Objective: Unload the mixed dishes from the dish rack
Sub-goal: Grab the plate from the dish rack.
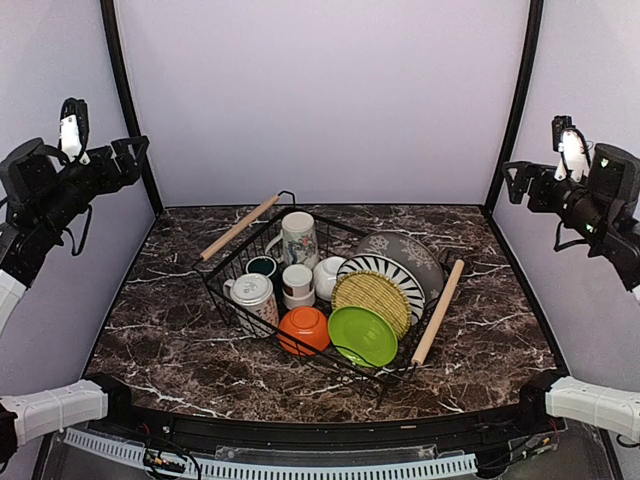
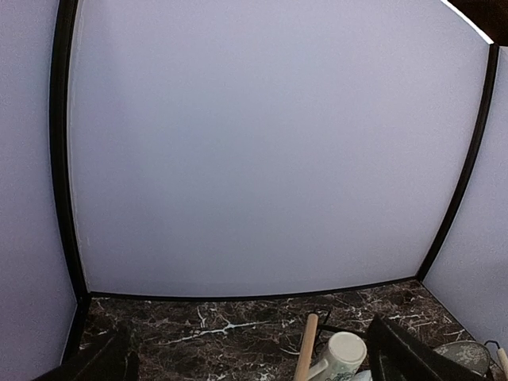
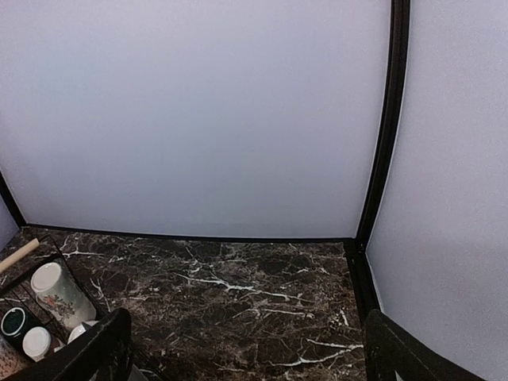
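Over on the left, the left gripper (image 1: 128, 160) hung high beside the wall, its fingers (image 2: 99, 363) spread wide with nothing between them. Below, on the dark marble table (image 1: 160, 340), the dish rack (image 1: 232, 258) sat near the middle, turned at an angle, one wooden handle (image 1: 238, 228) on its left side. Inside, from the left, stood a patterned mug (image 1: 252, 296), a dark green cup (image 1: 262, 266), a taller patterned mug (image 1: 298, 238) and small white cups (image 1: 296, 283). An orange bowl (image 1: 304, 328) lay at the front. Next came the lime-green plate (image 1: 362, 335), with the woven yellow plate (image 1: 372, 300), striped plate (image 1: 390, 272) and grey plate (image 1: 408, 250) leaning behind it. Far right, the right gripper (image 1: 512, 182) hovered equally high, its fingers (image 3: 99, 349) parted and bare.
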Robot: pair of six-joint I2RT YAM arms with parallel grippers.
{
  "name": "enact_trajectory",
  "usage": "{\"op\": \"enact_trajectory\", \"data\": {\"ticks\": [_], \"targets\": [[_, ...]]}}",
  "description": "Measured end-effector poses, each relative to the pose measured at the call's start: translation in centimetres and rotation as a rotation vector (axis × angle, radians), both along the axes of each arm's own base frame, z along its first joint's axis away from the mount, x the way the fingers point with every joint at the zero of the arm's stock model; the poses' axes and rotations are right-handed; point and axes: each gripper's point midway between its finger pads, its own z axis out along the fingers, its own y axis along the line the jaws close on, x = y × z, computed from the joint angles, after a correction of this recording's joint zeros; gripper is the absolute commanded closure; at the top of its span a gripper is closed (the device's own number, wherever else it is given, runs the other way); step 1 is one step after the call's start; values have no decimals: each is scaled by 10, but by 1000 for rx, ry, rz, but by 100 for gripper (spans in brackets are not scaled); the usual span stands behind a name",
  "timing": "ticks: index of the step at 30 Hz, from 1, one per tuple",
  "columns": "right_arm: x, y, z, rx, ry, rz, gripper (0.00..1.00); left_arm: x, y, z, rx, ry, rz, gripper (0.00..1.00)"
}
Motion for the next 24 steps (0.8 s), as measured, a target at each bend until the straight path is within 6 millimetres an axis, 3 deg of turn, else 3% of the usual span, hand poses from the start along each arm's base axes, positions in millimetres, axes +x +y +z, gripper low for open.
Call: {"op": "enact_trajectory", "data": {"ticks": [5, 12, 20, 24], "targets": [[15, -8, -14, -16, 77, -43, 1, 18, -8, -20, 12, 88, -15, 1], [41, -10, -52, -16, 234, -83, 1, 38, -28, -53, 26, 216, -89, 1], [37, 16, -56, 25, 261, 74, 1, 44, -58, -80, -4, 329, -241, 1], [35, 34, -59, 48, 284, 174, 1, 39, -75, -84, -32, 358, -324, 1]]}}
